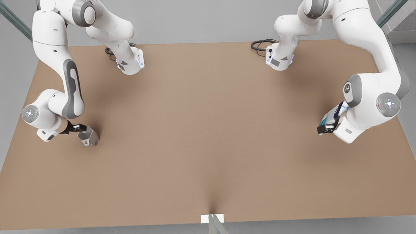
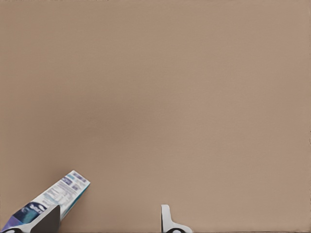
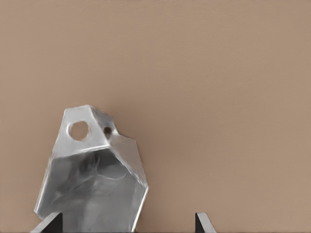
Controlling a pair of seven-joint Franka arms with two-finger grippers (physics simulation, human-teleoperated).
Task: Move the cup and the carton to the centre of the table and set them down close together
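Two claws gape: right claw (image 1: 78, 127) beside faceted cup (image 1: 88, 136), left claw (image 1: 326, 128) beside printed carton (image 1: 333, 113).

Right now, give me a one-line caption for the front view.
Right gripper at the cup on the view's left, left gripper at the tilted carton on its right; table centre bare.

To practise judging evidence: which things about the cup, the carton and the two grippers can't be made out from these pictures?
- Carton: in the front view, the arm of the left gripper covers most of it. In the left wrist view, the picture's edge cuts it off. Its print is too small to read.
- Cup: in the right wrist view, the edge cuts off its near end. Whether the open right gripper touches it is unclear.
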